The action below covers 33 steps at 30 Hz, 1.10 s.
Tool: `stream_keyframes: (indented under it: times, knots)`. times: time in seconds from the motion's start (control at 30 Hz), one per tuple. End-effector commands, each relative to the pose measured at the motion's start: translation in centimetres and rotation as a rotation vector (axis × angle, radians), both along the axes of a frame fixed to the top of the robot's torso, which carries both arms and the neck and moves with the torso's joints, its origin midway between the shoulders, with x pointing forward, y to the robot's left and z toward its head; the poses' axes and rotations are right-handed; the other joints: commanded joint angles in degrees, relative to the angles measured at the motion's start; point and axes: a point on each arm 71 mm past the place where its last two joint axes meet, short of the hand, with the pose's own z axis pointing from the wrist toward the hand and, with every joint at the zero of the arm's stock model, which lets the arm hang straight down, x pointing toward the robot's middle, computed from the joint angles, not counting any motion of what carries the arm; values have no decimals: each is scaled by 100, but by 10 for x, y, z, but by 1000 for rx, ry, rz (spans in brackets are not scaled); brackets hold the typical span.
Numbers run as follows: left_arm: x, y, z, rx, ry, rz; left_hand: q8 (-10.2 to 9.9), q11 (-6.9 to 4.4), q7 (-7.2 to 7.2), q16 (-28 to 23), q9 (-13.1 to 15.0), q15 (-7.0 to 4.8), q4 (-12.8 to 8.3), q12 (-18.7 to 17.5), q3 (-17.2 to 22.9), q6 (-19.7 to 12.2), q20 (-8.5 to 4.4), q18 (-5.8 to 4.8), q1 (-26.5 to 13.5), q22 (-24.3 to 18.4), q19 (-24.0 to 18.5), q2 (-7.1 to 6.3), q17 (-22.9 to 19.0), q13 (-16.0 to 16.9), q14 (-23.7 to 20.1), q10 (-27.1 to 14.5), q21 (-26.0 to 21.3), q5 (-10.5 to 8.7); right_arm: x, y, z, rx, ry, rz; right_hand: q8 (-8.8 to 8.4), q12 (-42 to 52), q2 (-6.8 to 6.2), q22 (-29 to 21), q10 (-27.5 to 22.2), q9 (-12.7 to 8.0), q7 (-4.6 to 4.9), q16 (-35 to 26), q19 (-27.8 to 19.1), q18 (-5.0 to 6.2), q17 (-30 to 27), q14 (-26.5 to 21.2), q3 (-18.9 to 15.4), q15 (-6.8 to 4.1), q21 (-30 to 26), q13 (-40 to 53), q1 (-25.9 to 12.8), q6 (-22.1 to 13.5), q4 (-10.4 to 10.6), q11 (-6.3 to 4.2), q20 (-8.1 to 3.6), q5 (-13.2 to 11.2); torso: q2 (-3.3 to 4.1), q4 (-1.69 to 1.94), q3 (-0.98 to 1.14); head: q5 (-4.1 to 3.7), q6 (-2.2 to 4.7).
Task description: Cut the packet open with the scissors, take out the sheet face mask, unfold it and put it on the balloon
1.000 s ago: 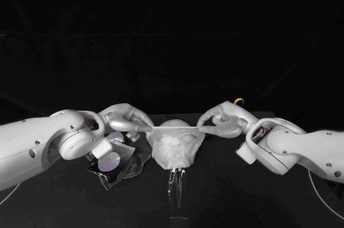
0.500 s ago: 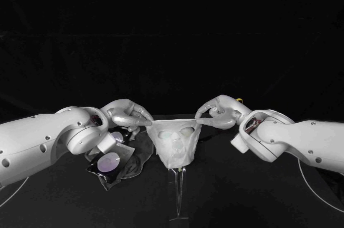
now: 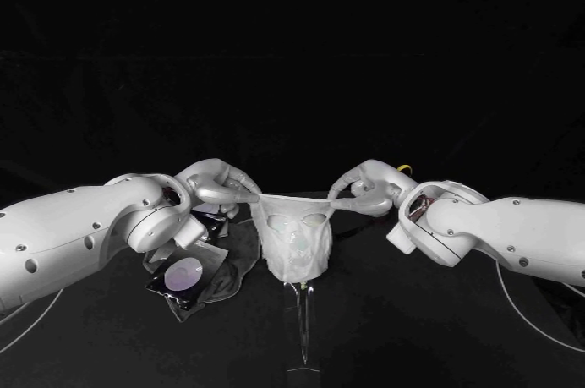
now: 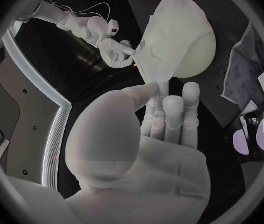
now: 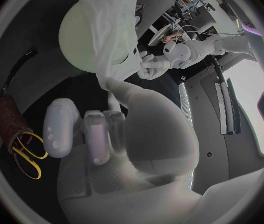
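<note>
A white sheet face mask [image 3: 294, 237] hangs spread over the pale balloon [image 4: 191, 50] on its clear stand [image 3: 300, 320]. My left hand [image 3: 217, 188] pinches the mask's upper left corner and my right hand [image 3: 366, 188] pinches its upper right corner, with the top edge stretched between them. The left wrist view shows the mask [image 4: 169, 40] draped on the balloon, with my right hand [image 4: 116, 50] beyond it. In the right wrist view the mask [image 5: 113, 30] covers the balloon [image 5: 76, 40]. The cut packet [image 3: 189, 274] lies below my left arm. Yellow-handled scissors [image 5: 26, 154] lie beside my right hand.
A dark pouch [image 5: 7, 119] lies by the scissors on the black table [image 3: 402, 337]. Packet pieces [image 4: 256, 129] lie beside the balloon stand. A thin white cable [image 3: 518, 308] runs along the table at the right.
Both hands have lowered and moved closer together, carrying the mask's top edge lower and further back. The mask now hangs narrower over the balloon.
</note>
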Motion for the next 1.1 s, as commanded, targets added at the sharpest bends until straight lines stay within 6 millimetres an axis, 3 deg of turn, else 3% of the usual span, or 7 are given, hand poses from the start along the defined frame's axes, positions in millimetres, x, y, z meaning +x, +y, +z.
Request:
stream_keyframes:
  times: [0.03,0.27,0.87,1.1]
  knots:
    - [4,0,3,9,-46,13,-38,-1,13,28,673,11,6,23,44,56,-9,46,55,13,49,-13,20,13,36,54,36,16,2,-2,1,-14,-27,-24,22,20,-15,1040,598,10,-8,20,-21,51,1510,615,28,-42,-10,1510,-53,33,1,-37,-9,37,2,3,4,-6,-1]
    - [6,-5,2,38,-58,-12,-50,-2,13,45,673,10,-1,30,53,65,-11,46,49,15,45,-27,55,20,50,55,41,15,4,-6,4,-5,-65,-57,26,20,-16,1047,598,14,-9,20,-9,46,1510,615,32,-42,14,1510,-55,32,-1,-37,-9,37,-7,-10,7,-12,-7]
    - [15,-8,1,82,-82,18,-105,-9,8,126,674,6,-18,74,111,107,-15,24,21,125,119,-56,228,58,115,68,138,16,27,1,-4,-37,-8,-53,34,20,-15,1034,598,24,-9,20,-32,56,1510,615,44,-43,-31,1510,-58,27,-5,-38,-9,38,-7,20,0,-11,-8]
    - [24,-11,1,74,-79,44,-125,-12,6,149,676,4,-19,96,121,117,-16,25,5,131,114,-70,261,76,129,74,146,16,33,4,-10,-64,38,-40,34,20,-15,1034,598,24,-9,20,-32,56,1510,615,44,-43,-31,1510,-58,27,-5,-38,-9,38,-4,12,-4,11,-39]
